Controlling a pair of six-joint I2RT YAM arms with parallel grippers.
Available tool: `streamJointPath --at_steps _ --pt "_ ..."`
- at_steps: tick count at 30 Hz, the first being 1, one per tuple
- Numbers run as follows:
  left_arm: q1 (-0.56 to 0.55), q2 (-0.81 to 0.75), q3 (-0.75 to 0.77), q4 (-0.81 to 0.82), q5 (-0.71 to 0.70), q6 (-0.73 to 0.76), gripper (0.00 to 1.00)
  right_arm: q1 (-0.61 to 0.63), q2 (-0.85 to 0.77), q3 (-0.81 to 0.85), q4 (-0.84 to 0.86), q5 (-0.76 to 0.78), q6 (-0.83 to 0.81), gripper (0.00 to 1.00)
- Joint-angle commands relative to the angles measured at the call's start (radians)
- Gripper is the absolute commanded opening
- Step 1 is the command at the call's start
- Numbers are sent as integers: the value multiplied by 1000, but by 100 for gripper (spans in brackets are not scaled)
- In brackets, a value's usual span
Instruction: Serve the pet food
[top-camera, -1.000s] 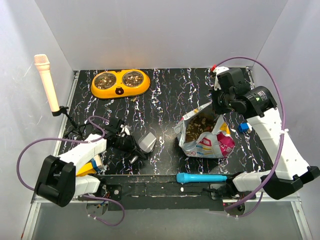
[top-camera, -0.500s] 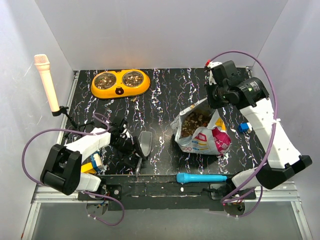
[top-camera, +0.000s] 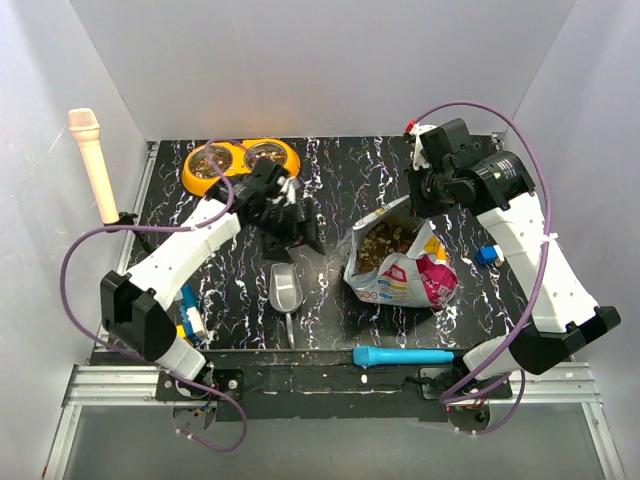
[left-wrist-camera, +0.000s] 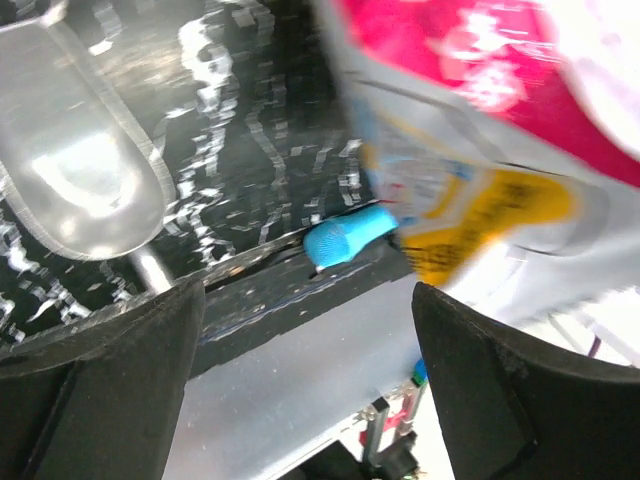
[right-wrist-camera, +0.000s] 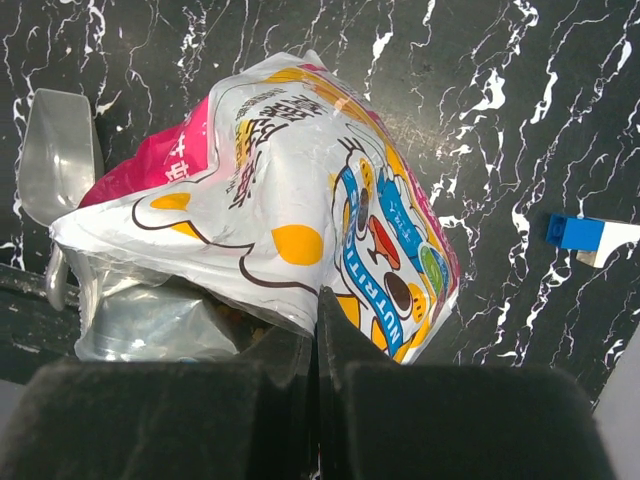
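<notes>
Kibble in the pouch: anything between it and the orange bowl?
Only the robot itself: the open left gripper hangs between the kibble in the pouch and the orange bowl, its wrist hiding part of the bowl from above. The scoop lies nearer the bases, off that line.

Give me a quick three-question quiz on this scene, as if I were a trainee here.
1. True or false: the right gripper is shut on the pouch that holds the kibble.
2. Fill in: the left gripper is ____ and holds nothing.
3. The scoop is: A) lying on the table, B) in the left gripper, C) inside the pouch.

Key: 1 true; 2 open; 3 A.
</notes>
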Motion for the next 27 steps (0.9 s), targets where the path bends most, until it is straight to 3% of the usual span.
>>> streamJointPath --at_steps 1,5,9,15,23,25,27 --pt "-160 60 225 5 -51 -7 85 2 -40 111 194 -74 30 1" --pt "-254 158 380 8 -100 -3 93 1 -47 114 190 -89 34 1" --pt "-306 273 476 -59 -166 8 88 2 -51 123 184 -104 34 1" --pt "-315 345 572 -148 -362 -12 59 1 -70 120 168 -106 48 1" --pt "-314 390 697 -76 -362 -71 11 2 -101 66 106 -115 38 1" --pt "-315 390 742 -87 -410 -87 0 2 -98 55 55 -91 33 6" --pt "-314 385 779 -98 -450 -108 0 7 -87 48 -2 -83 36 13"
